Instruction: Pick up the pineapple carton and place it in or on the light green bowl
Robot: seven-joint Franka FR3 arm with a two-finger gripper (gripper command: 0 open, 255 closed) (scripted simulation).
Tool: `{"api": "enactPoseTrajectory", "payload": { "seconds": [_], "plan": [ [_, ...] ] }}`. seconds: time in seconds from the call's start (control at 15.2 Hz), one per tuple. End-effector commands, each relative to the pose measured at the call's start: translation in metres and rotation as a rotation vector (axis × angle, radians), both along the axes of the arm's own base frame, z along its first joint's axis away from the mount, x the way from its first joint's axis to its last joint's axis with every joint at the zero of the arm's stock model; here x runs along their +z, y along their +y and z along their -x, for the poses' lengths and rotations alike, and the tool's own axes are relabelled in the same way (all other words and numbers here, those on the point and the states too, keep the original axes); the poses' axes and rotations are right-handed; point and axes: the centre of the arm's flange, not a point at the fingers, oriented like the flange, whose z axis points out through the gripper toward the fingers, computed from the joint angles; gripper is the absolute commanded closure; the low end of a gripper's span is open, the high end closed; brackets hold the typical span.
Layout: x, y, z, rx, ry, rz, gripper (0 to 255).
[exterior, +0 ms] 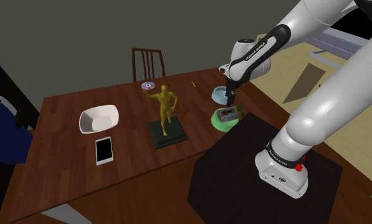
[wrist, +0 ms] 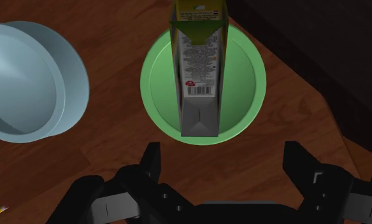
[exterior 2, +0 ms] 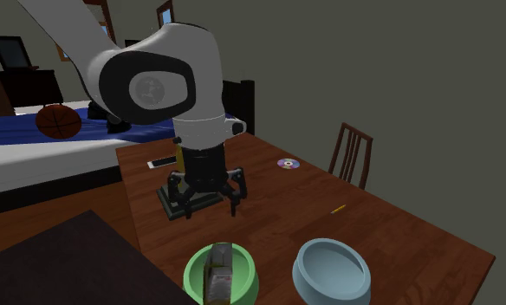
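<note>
**Bystanders on the wooden table**

On the table (exterior: 134, 168), 1 gold figurine (exterior: 165, 105) stands on a dark base (exterior: 167, 135). A white bowl (exterior: 99, 119) and a white tablet (exterior: 104, 150) lie beside it. 1 disc (exterior 2: 288, 163) and 1 pencil (exterior 2: 338, 209) lie near the chair (exterior 2: 351, 152). 1 pale blue bowl (wrist: 25, 83) sits upright. A basketball (exterior 2: 59, 121) rests on the blue bed (exterior 2: 17, 139).

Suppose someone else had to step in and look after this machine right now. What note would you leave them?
Gripper: open, holding nothing, hanging above the green bowl.
Carton: lying on its side in the green bowl, with neither finger touching it.
Pale blue bowl: next to the green one, with nothing in it.
Done: the carton is in the bowl and has been let go.
Left: probably just lifting the arm clear.
</note>
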Motion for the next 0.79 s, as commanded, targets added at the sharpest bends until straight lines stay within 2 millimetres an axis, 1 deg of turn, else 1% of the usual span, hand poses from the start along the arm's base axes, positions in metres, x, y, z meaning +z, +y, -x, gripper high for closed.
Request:
{"api": "enactPoseTrajectory", "payload": {
  "seconds": [0.0, 0.2, 0.26, 0.73],
  "plan": [
    [0.0, 0.0, 0.0, 0.0, 0.0, 0.0, 0],
    [0.04, 0.001, 0.0, 0.0, 0.0, 0.0, 0],
    [0.05, 0.001, 0.0, 0.0, 0.0, 0.0, 0],
    [0.05, 0.001, 0.0, 0.0, 0.0, 0.0, 0]
  ]
}}
